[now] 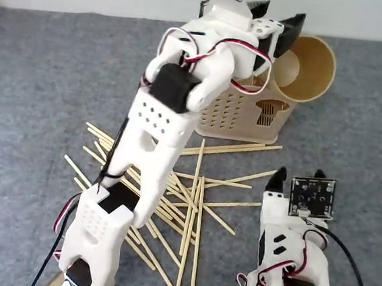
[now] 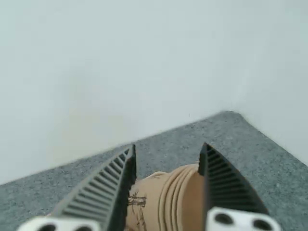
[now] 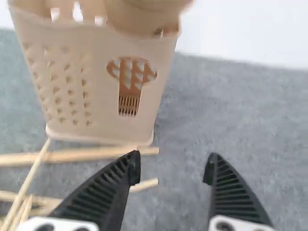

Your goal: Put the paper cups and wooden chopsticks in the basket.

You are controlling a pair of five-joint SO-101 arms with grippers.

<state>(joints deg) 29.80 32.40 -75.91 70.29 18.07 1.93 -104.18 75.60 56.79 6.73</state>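
Two tools logged over grey counter. Left tool far out at 12 o'clock in high view, on long outstretched white arm, part open beside tan paper cup. Cup tipped on its side, open mouth facing the high camera, leaning out over rim of basket at basket's 1 o'clock corner.

From left wrist: same tool, ribbed black jaws part open, cup beyond them. Several rim ridges on it; cannot tell whether one cup or a nested stack.

Basket perforated, cream plastic, upright at 12 to 1 o'clock of counter, dark motif on near face.

Wooden chopsticks scattered loose on counter from centre down to 7 o'clock, many crossing, a few up against basket's foot.

Right tool low at 5 o'clock, pointed toward 12, jaws spread wide.

From right wrist: tool open over bare counter, basket just ahead, chopsticks lying along its base, one end near a jaw tip. Cup overhanging basket's top edge.
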